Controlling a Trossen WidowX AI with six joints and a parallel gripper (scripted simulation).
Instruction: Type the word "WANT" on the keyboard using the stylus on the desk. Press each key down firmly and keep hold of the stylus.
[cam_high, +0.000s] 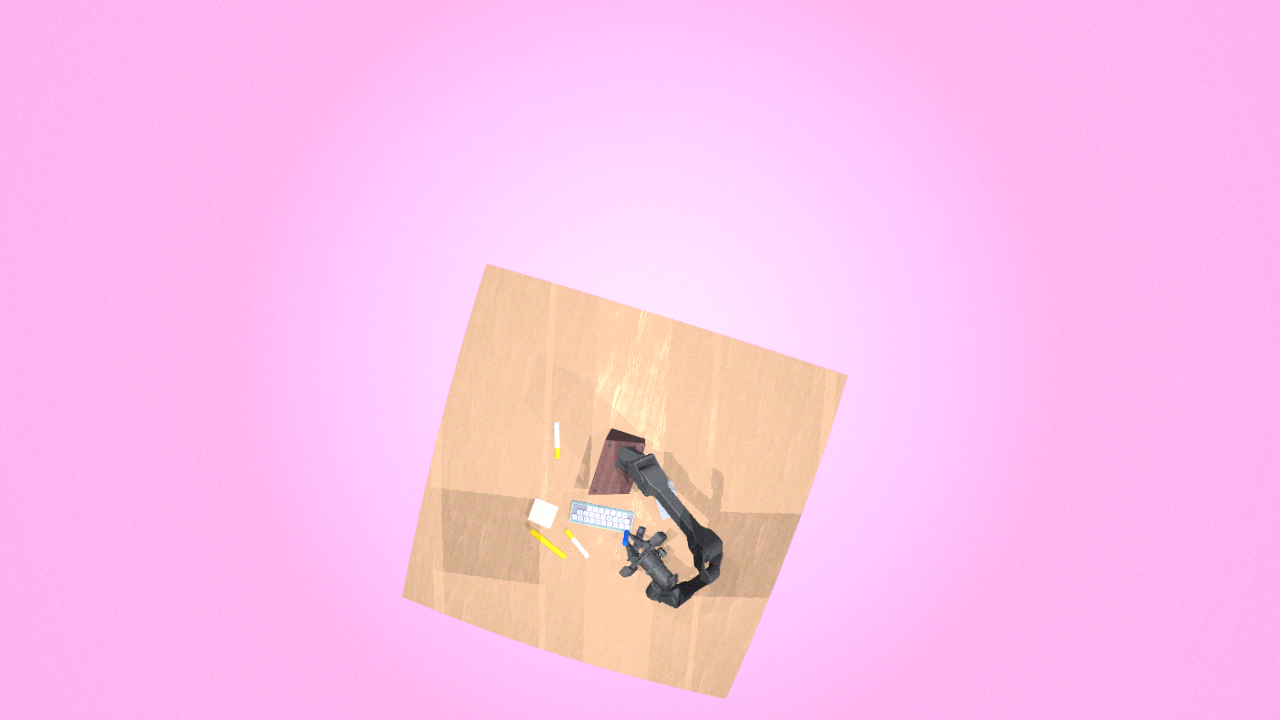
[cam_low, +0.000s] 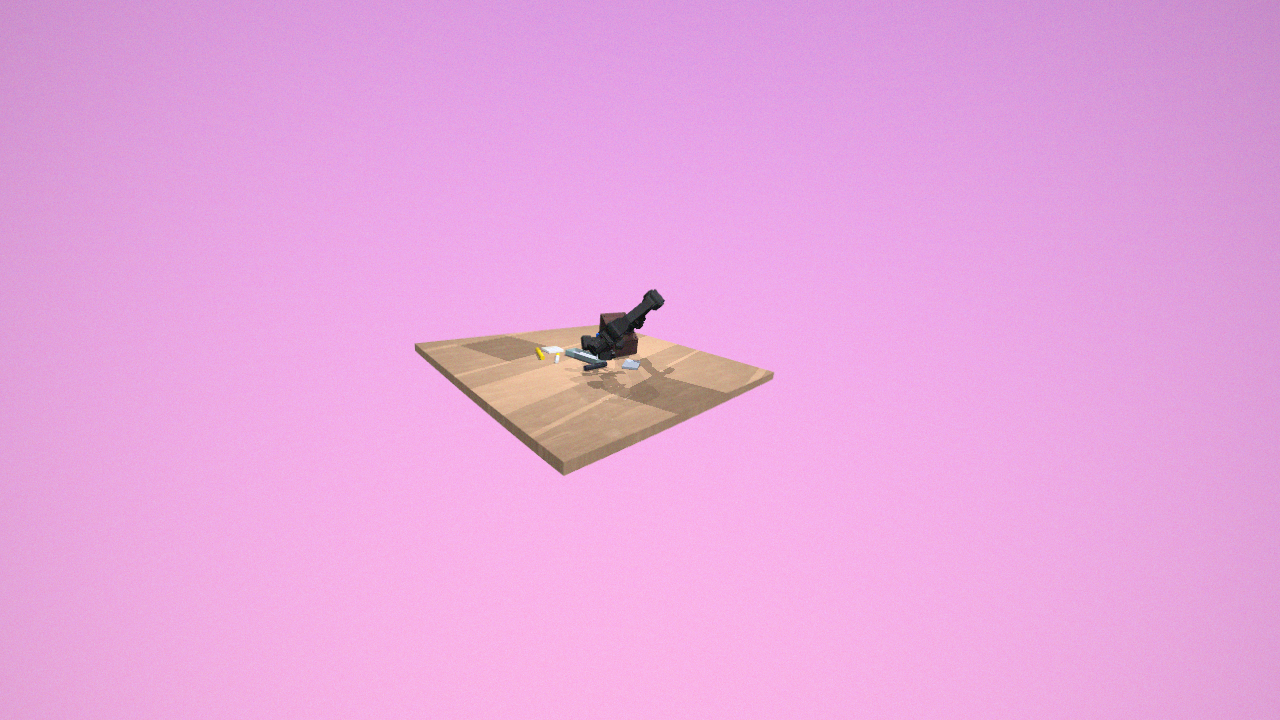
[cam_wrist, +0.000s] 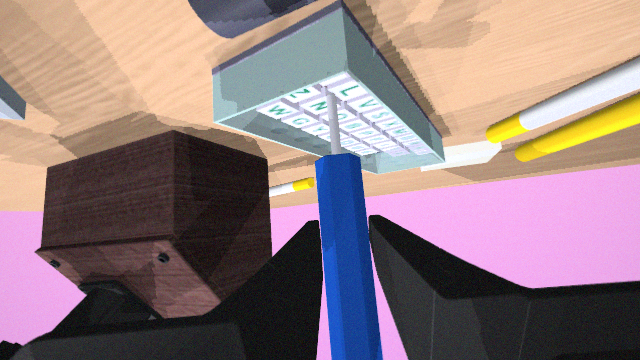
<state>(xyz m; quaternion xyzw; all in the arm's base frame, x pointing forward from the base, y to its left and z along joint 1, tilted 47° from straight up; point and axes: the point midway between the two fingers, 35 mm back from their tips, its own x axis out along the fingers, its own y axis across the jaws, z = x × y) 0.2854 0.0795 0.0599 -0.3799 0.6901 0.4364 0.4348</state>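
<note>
My gripper (cam_high: 630, 545) (cam_wrist: 344, 228) is shut on the blue stylus (cam_high: 625, 538) (cam_wrist: 345, 260), at the keyboard's right end in the top view. The keyboard (cam_high: 577, 508) (cam_wrist: 280, 80) has a grey-green case around white keys with green letters. In the wrist view the stylus's thin grey tip (cam_wrist: 330, 102) overlaps the near corner of the keys, beside Z, N and L. It hides part of a key there. I cannot tell whether it touches or presses a key. The W key (cam_wrist: 276, 111) is visible to its left.
A yellow stick (cam_high: 547, 543) (cam_wrist: 575, 136), a white-and-yellow stick (cam_high: 578, 545) (cam_wrist: 575, 105) and a white pad (cam_high: 542, 513) (cam_wrist: 462, 157) lie beyond the keyboard's other end. A dark cylinder (cam_low: 594, 365) (cam_wrist: 240, 20) lies near its close end. The wooden base block (cam_high: 610, 472) (cam_wrist: 120, 195) stands beside the keyboard.
</note>
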